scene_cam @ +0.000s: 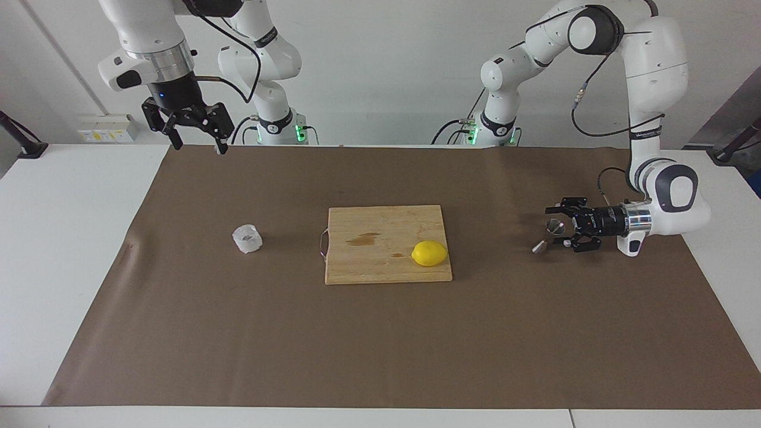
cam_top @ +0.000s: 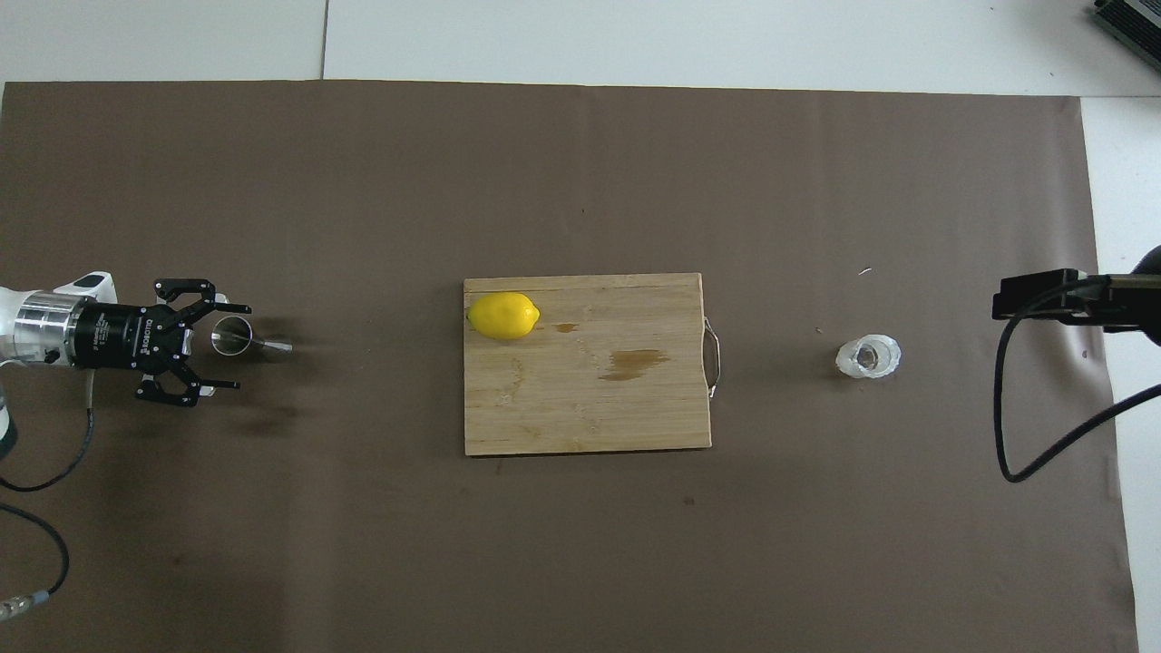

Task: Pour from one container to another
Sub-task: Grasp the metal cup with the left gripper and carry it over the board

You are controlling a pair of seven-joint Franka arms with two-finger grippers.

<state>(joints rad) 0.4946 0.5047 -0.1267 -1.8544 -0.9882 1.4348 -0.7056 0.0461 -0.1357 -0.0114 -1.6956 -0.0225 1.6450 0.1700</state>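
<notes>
The whitish crinkly plastic cup (scene_cam: 247, 238) (cam_top: 868, 356) stands on the brown mat toward the right arm's end of the table. A shiny metal jigger (scene_cam: 547, 236) (cam_top: 249, 341) stands toward the left arm's end. My left gripper (scene_cam: 552, 226) (cam_top: 241, 347) lies level and low over the mat, open, with its fingers on either side of the jigger's upper cup and apart from it. My right gripper (scene_cam: 199, 145) hangs open and high over the right arm's end of the mat, away from the plastic cup and holding nothing.
A wooden cutting board (scene_cam: 386, 244) (cam_top: 590, 399) with a wire handle and wet stains lies mid-table. A yellow lemon (scene_cam: 429, 253) (cam_top: 503, 316) sits on its corner toward the left arm's end. The right arm's wrist and cable (cam_top: 1043, 295) show at the overhead view's edge.
</notes>
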